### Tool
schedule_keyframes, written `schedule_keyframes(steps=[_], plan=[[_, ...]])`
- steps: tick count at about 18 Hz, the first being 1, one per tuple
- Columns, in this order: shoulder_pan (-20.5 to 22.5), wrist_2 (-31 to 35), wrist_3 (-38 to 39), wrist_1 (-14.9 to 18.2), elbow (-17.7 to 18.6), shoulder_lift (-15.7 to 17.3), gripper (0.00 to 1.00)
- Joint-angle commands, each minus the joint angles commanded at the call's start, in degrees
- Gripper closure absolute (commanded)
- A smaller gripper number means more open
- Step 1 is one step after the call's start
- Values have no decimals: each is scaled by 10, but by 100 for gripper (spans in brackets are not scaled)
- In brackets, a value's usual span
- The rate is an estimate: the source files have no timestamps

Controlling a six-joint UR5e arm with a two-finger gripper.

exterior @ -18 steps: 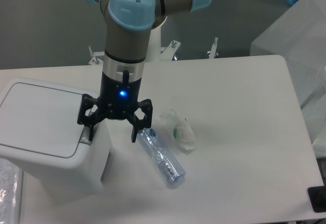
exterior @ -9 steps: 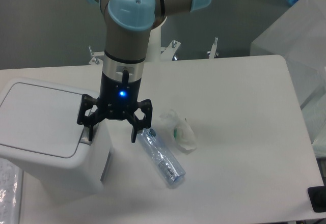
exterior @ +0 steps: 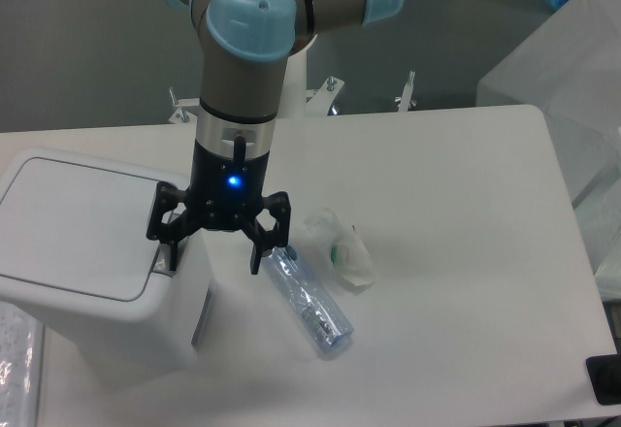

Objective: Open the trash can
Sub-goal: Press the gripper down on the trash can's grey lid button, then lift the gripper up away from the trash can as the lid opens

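Your counter (exterior: 456, 184) carries every item; its 6 o'clock edge is cut off by the frame. The trash can (exterior: 87, 252) sits at the counter's 9 o'clock side, with the lid flat and closed and its 9 o'clock corner cut off. The gripper (exterior: 215, 256) hangs at the can's 3 o'clock edge with its fingers spread apart and empty. One fingertip (exterior: 172, 260) sits over the narrow grey tab at the lid's 3 o'clock rim; the other points down beside the can. Judge the coming move as a short downward press on that tab, since the target lies directly under the 9 o'clock finger. You cannot confirm whether the fingertip touches the tab; the finger hides most of it. A clear bottle (exterior: 310, 301) lies on the counter, long axis running 11 to 5 o'clock, neck end near the outer finger. A crumpled wrapper (exterior: 342, 249) rests just beyond it.
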State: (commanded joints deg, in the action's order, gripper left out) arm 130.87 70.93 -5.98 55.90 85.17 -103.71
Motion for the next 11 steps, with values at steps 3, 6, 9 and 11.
schedule_keyframes(steps=[3, 6, 9, 11], plan=[[0, 0, 0, 0, 0, 0, 0], [0, 0, 0, 0, 0, 1, 0], [1, 1, -5, -5, -11, 5, 0], [1, 2, -4, -13, -24, 8, 0]])
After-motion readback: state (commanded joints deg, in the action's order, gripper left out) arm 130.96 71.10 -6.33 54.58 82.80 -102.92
